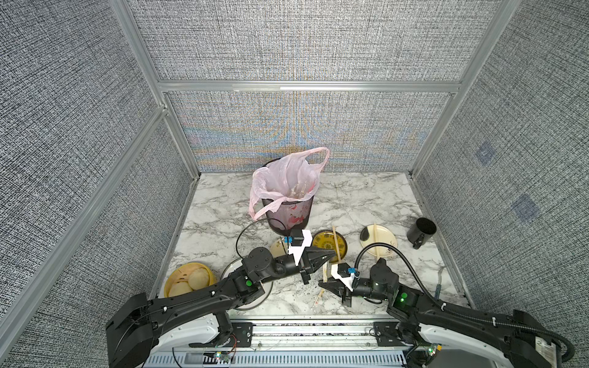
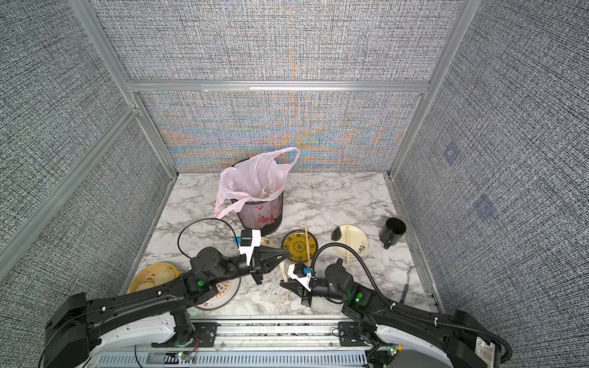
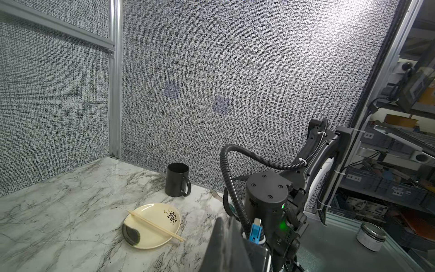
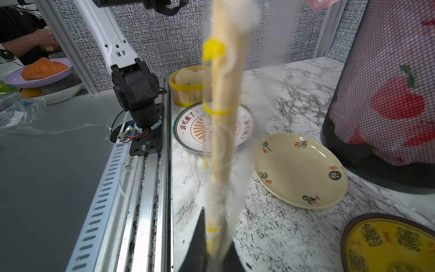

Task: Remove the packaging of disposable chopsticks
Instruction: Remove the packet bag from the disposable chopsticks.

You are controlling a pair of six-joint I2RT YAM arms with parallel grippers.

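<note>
Risk assessment, wrapped pair held between both arms.

Right gripper (image 4: 214,223) is clamped on the near end of the disposable chopsticks (image 4: 223,77), pinching them through the packaging (image 4: 219,110). The clear sleeve with its yellow-orange print covers the sticks along the whole length shown in the right wrist view. In both top views the pair is held over the marble table (image 1: 223,204), near its front edge, running from the right gripper toward the left gripper (image 1: 331,254).

Left gripper's jaws are closed to a narrow point at the far end of the pair. Whether film, wood or nothing lies between them cannot be told: the left wrist view shows no contact and the right wrist view is blurred there.

Hazards, as judgement:
1. If the left jaws pinch wood along with film, pulling the arms apart strips nothing and may bow or snap the thin sticks.
2. If they hold only a wisp of film, the sleeve may tear at the tip and leave most of itself on.
3. The right clamp presses film against wood, so the sleeve cannot slide past it and could stretch or bunch.
4. A slipping grip would drop the pair near the yellow plate (image 1: 322,245) or the mesh bin (image 1: 288,220).

The lower end of the packaging hangs below the right gripper.
</note>
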